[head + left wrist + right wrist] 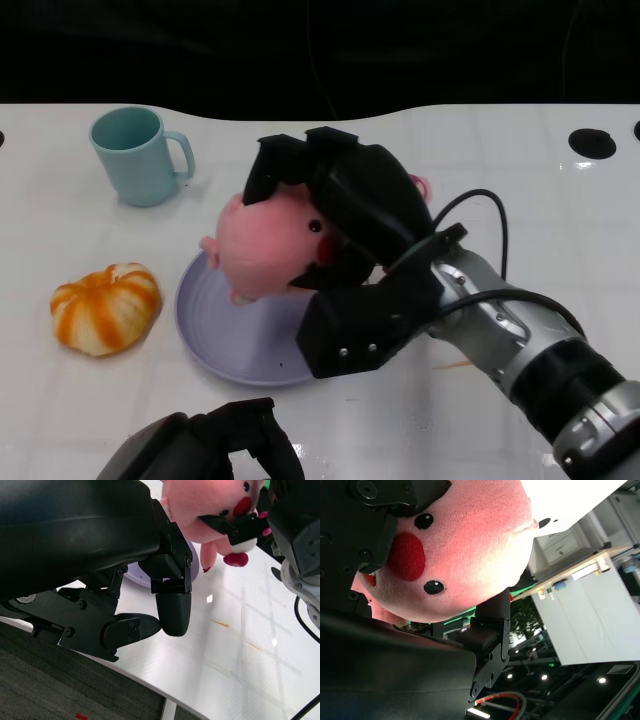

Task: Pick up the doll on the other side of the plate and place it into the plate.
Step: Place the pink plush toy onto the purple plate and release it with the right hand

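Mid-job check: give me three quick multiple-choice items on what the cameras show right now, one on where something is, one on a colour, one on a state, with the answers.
1. Where is the pink doll?
A. lying on the table beside the mug
B. held over the plate's far part
C. lying flat in the plate

2. What colour is the mug?
A. teal
B. red
C. yellow

3. What is the left hand doing?
A. gripping the pumpkin
B. lifting the plate
C. holding nothing, near the table's front edge

Answers:
1 B: the right hand grips the doll above the lilac plate, and the left wrist view shows it hanging clear of the table.
2 A: it stands teal at the table's far left.
3 C: its fingers are bare in the left wrist view; the orange pumpkin sits untouched left of the plate.
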Controlling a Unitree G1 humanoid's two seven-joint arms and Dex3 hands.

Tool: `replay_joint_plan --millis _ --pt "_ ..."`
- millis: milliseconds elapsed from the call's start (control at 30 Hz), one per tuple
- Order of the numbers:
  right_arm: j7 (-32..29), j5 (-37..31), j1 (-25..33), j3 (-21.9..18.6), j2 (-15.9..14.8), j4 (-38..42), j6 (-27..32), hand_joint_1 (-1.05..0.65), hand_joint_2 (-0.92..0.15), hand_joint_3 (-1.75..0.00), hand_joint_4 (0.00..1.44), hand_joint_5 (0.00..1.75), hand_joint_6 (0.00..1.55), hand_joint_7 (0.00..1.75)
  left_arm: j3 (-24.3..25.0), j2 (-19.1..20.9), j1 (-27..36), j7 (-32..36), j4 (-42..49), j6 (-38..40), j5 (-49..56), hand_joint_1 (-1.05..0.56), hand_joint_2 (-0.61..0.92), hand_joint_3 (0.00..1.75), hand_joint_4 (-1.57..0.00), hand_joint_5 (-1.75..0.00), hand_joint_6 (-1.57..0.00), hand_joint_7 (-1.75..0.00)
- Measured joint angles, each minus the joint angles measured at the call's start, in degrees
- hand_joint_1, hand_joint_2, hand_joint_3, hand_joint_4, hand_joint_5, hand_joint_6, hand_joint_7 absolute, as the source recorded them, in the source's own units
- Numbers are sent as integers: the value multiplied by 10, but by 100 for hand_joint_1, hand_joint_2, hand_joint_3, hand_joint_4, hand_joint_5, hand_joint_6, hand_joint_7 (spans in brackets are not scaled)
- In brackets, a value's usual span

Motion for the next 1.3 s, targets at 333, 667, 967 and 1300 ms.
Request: replay_joint_plan --millis 333,667,967,1300 --pt "13 -17 -23 22 33 57 23 -24 -26 -144 103 175 75 175 -18 -5 -1 0 -14 16 19 -27 81 64 -63 -173 -66 -119" --pt "60 -7 -28 22 35 62 42 -30 -42 -99 88 160 96 69 -19 -4 -2 0 -15 21 20 -26 80 64 -64 -174 -66 -119" --pt "184 -27 -30 44 14 10 107 -87 -92 -27 12 27 21 0 -20 -2 -3 0 -16 21 31 -27 82 60 -65 -173 -67 -117" --pt "306 -41 -29 61 -12 -104 196 -103 -92 -34 0 14 5 0 -14 0 -3 0 -15 15 21 -27 83 60 -63 -172 -65 -119"
